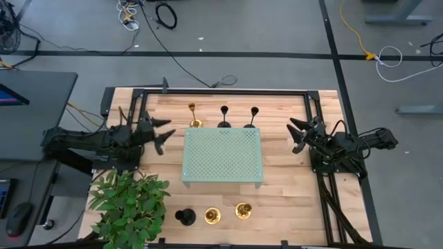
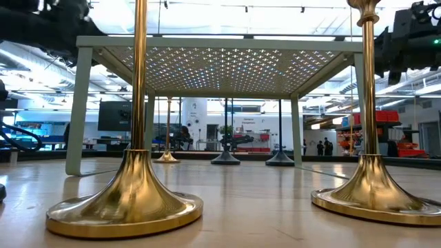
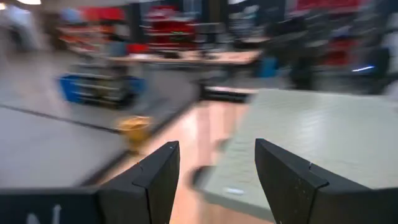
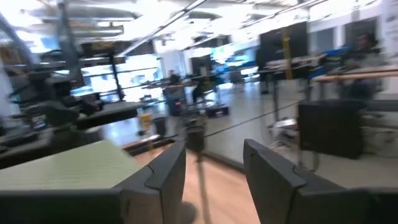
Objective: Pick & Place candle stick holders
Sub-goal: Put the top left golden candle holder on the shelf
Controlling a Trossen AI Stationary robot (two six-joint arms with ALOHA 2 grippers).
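Six candle stick holders stand upright on their round bases. Behind the pale green tray (image 1: 221, 155) are a gold one (image 1: 195, 117) and two black ones (image 1: 224, 117) (image 1: 253, 117). Near the front edge are a black one (image 1: 185, 217) and two gold ones (image 1: 212, 216) (image 1: 243, 210). My left gripper (image 1: 163, 131) hovers open at the tray's left, with the far gold holder (image 3: 134, 130) ahead of it. My right gripper (image 1: 297, 135) hovers open at the tray's right, with a black holder (image 4: 196, 143) ahead of it.
The perforated tray (image 2: 220, 65) stands on four legs in the middle of the wooden table. A green potted plant (image 1: 128, 204) fills the near left corner. A black frame (image 1: 221, 91) runs along the table's far and side edges.
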